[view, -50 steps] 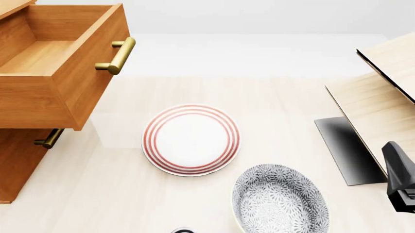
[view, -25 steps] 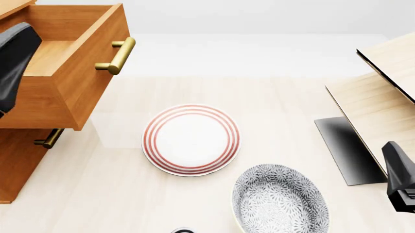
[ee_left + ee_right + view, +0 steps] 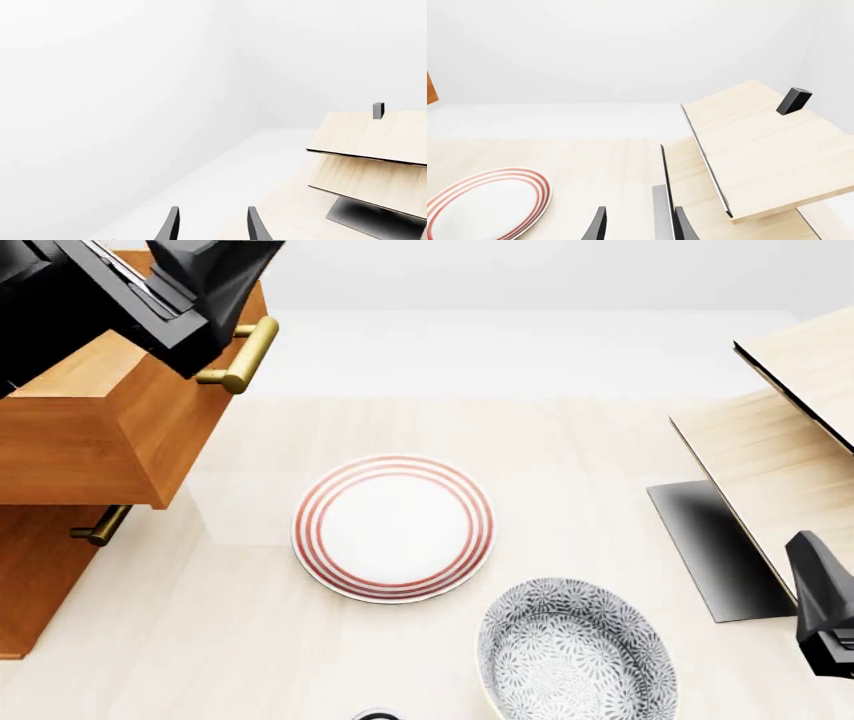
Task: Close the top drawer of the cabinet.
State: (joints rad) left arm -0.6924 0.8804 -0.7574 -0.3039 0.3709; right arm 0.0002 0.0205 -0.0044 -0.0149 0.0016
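Note:
The top drawer (image 3: 83, 445) of the orange-brown cabinet (image 3: 38, 580) stands pulled far out at the left of the front view. Its brass handle (image 3: 240, 353) faces the table's middle. My left arm hangs over the drawer's open box and hides most of its inside. My left gripper (image 3: 218, 272) sits just above the handle; the left wrist view shows its fingers (image 3: 171, 227) apart and empty. My right gripper (image 3: 639, 227) is open and empty at the right edge of the table (image 3: 823, 605), far from the cabinet.
The lower drawer's brass handle (image 3: 102, 526) shows under the open drawer. A red-ringed plate (image 3: 394, 528) lies mid-table and a grey patterned bowl (image 3: 577, 658) near the front. A pale panel structure with black edges (image 3: 787, 465) stands at the right.
My left arm has swung in from the left edge and now covers the open drawer, with its gripper above the handle. The drawer and the right arm have not moved.

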